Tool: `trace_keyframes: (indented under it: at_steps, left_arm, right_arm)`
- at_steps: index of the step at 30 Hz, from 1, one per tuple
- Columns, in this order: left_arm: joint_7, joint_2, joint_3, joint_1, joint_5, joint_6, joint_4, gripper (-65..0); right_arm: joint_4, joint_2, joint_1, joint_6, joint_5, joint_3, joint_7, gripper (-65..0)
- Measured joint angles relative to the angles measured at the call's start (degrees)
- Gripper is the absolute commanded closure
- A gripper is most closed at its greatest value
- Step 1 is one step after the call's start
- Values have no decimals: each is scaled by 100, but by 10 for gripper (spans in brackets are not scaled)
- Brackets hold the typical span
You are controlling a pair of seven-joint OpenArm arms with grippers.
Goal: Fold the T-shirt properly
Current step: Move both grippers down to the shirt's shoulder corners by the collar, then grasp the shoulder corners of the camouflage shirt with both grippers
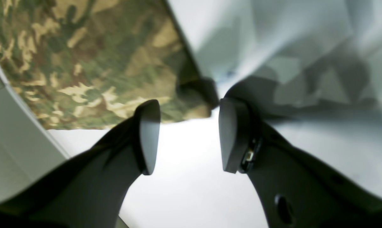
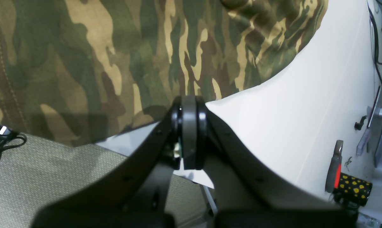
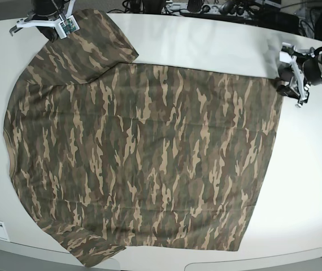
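T-shirt (image 3: 144,164) lies spread flat on the white table (image 3: 206,45), covering most of it, w/ one sleeve at the far corner on the base view's left and another at the near edge on that side. Cloth looks mostly smooth; no fold made yet, by my judgement.

Right gripper (image 2: 189,104): pads pressed together w/ no gap, seen right at the shirt's edge by the far sleeve. Wrist view has the pads covering the hem there, so whether cloth is actually between them cannot be told.

Left gripper (image 1: 187,133): jaws well apart, nothing between them. It hangs just off the shirt's hem corner (image 1: 191,110) on the base view's right, white table showing through the gap. Left wrist view is blurred, so contact w/ cloth is unclear; appears apart.

Assessment: both arms are stationed at opposite far corners, likely so the far edge can be lifted evenly. Left has yet to take its corner; whether right has taken its own cannot be told.
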Motion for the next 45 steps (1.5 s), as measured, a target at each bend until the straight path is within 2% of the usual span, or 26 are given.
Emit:
trace_keyframes:
  at_steps: [8, 13, 14, 15, 16, 17, 18, 21, 26, 28, 29, 33, 34, 39, 42, 45]
  left_arm:
    - [-68, 299, 763, -813, -50, 179, -205, -316]
    - [-109, 525, 828, -1123, -538, 208, -501, -313]
    - [-101, 542, 831, -1161, -599, 170, -518, -279]
    - [-72, 557, 831, -1193, -680, 24, -520, -195]
    - [-50, 575, 839, -1239, -728, -149, -531, -76]
    - [92, 603, 859, -1248, -868, -160, -538, 0]
    - [179, 636, 872, -1239, -953, -50, -538, 0]
    - [365, 645, 872, -1237, -1180, -48, -492, 0]
    - [413, 647, 872, -1237, -1191, -50, -452, 0]
    - [413, 647, 872, -1237, -1191, -50, -452, 0]
    - [413, 645, 872, -1235, -1189, -50, -452, 0]
    - [415, 645, 872, -1235, -1193, -52, -452, 0]
    - [415, 645, 872, -1235, -1193, -52, -452, 0]
    - [413, 647, 872, -1235, -1196, -50, -452, 0]
    - [411, 647, 872, -1235, -1211, -50, -452, 0]
    - [457, 647, 872, -1235, -1322, -52, -452, 0]
  right_arm:
    - [0, 0, 0, 0, 0, 0, 0, 0]
    - [0, 0, 0, 0, 0, 0, 0, 0]
    - [0, 0, -2, 0, 0, 0, 0, 0]
    - [0, 0, -2, 0, 0, 0, 0, 0]
    - [0, 0, -2, 2, 0, 0, 2, 0]
    - [0, 0, 0, 2, 0, 0, 2, 0]
    - [0, 0, 0, 0, 0, 0, 2, 0]
    - [0, 0, -9, 2, 2, 0, 0, 0]
    - [0, 0, 4, 0, -199, -2, 142, 0]
    - [0, 0, 107, -144, -321, 0, 142, 0]
    - [0, -4, 205, -149, -317, 42, 142, -29]
    - [0, -2, 529, -46, -133, 420, 168, -266]
    - [0, -2, 566, -55, 15, 531, 160, -290]
    - [-28, -2, 828, -70, 575, 1108, 452, -291]
    - [-573, -2, 1110, 487, 1139, 1294, 494, -292]
    - [-973, -15, 1263, 831, 1506, 1285, 487, -293]
